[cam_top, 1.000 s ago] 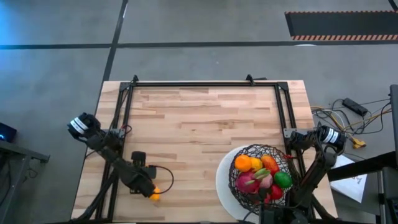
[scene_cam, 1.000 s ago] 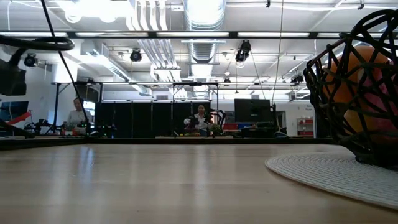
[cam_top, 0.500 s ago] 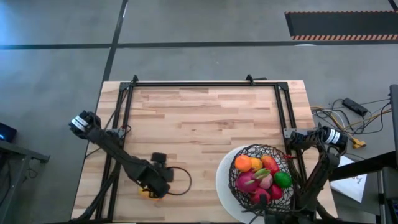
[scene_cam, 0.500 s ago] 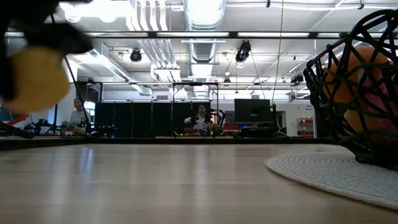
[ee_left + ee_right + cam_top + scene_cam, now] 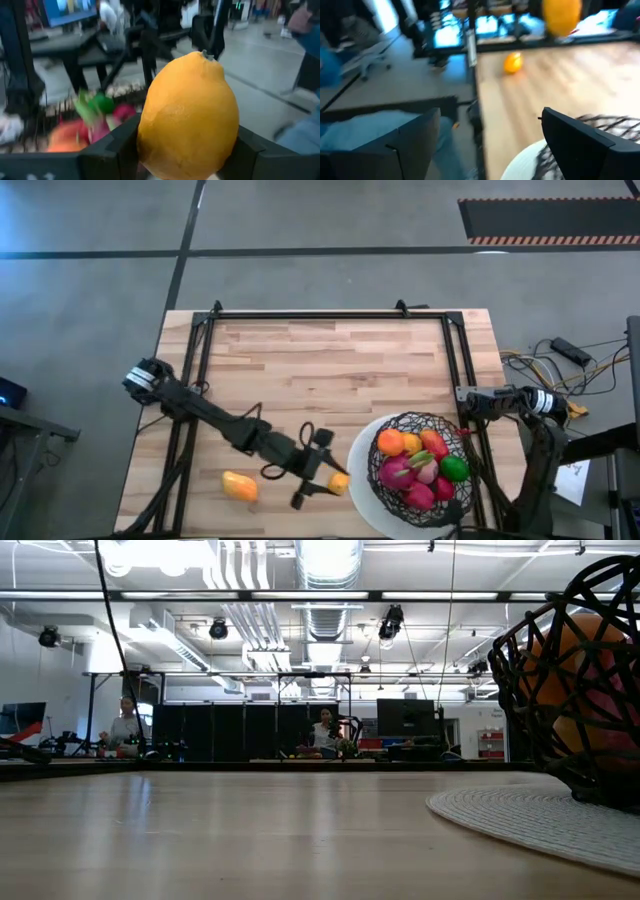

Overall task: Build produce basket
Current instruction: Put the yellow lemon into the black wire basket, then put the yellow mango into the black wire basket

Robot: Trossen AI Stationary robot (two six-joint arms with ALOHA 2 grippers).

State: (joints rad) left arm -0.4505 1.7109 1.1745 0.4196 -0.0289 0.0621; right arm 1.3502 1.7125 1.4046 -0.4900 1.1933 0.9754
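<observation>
My left gripper (image 5: 330, 476) is shut on a yellow-orange lemon-shaped piece of produce (image 5: 187, 115), in the air just left of the basket (image 5: 420, 465). The basket is black wire mesh and stands on a white round mat (image 5: 358, 470) at the front right. It holds several orange, red, pink and green pieces. Another orange-yellow piece (image 5: 238, 485) lies on the table near the front left. My right gripper (image 5: 490, 132) is open with nothing between its fingers, beside the basket's right; the high view does not show it. My left gripper pinches the lemon by its two opposite sides (image 5: 146, 132) between its two fingers (image 5: 112, 147). The fingers lie nearly level and reach in from the table's left. The lemon is lifted clear of the table, its pointed tip (image 5: 204, 53) up in the wrist view.
Black frame rails (image 5: 330, 315) run along the table's far, left and right sides. The wooden top (image 5: 320, 380) between rails and basket is bare but for the orange-yellow piece. Cables (image 5: 560, 370) lie on the floor to the right. People sit far behind the table (image 5: 322, 732).
My left gripper has risen from the table's front left with the lemon and swung right toward the basket, tipping from pointing down to nearly level. The other orange-yellow piece has stayed on the table. My right arm has drawn back from the basket toward the right edge.
</observation>
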